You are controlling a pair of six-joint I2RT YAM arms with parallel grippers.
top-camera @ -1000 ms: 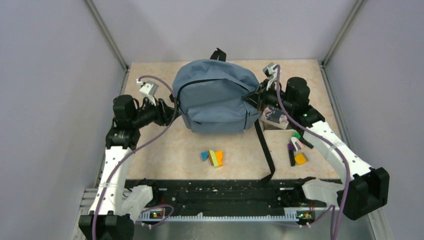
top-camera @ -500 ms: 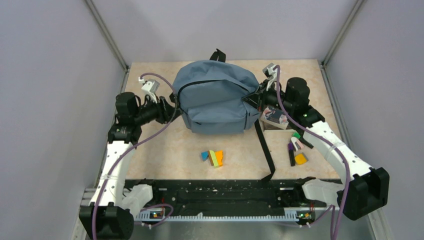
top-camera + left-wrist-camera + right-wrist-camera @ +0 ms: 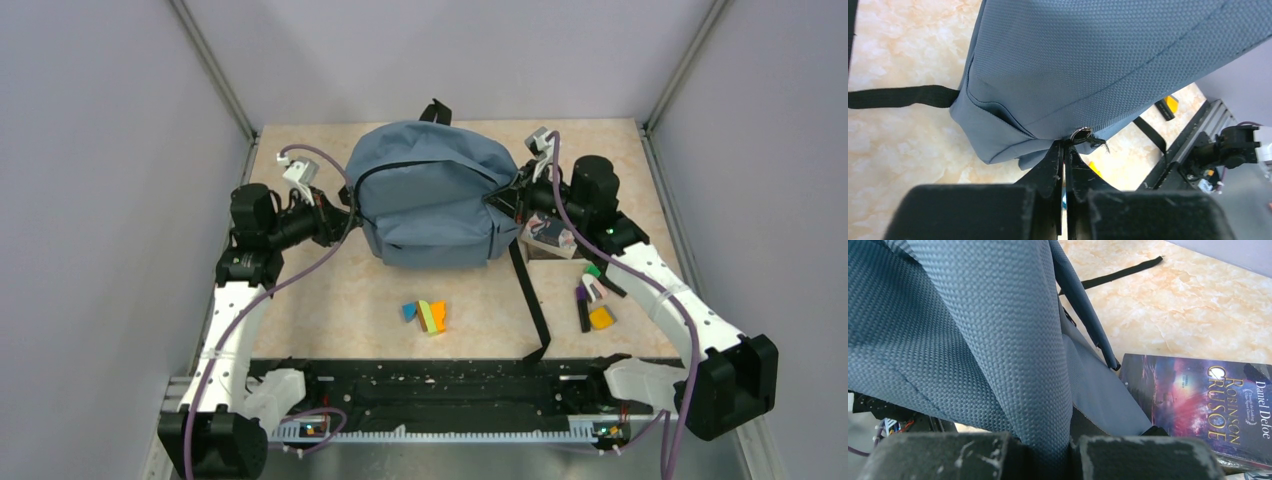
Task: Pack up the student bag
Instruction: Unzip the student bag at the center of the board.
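Across the far half of the marble-patterned table (image 3: 340,300): student bag (image 3: 430,195), slate-blue, slumped upright, flanked by both arms, one per side. Black zipper arcing from the left flank over the front toward the right flank (worth noting, since any zip run means tracing that arc from one gripper toward the other). No opening visible from above.

Over on the left flank, left gripper (image 3: 1064,147) pushed up against the bag's upper corner. Jaws drawn in to a hairline slit, nipping the zipper pull (image 3: 1080,134) at the very tips, metal ring peeking out just past them. Looks like a grip, though only just.

Over on the right flank, right gripper (image 3: 1068,440) clamped tight on a fold of bag fabric, cloth bunched between the pads. Anchor duty, by the look of it.

Just beside that gripper, flat on the table and apparently touching the bag's side: Robinson Crusoe paperback (image 3: 1198,405). Not yet packed. Trailing toward the near edge, black strap (image 3: 530,305). Nearer the front, small coloured blocks (image 3: 428,316) mid-table, plus a second little cluster (image 3: 593,305) to the right, all well apart from the bag.

Judging the step: opening the bag. Left arm the one on the pull, with the pull dead ahead of its jaws. Calls for a drag along the zipper line, right arm keeping the cloth taut. Main risk: slipping off so shallow a pinch.
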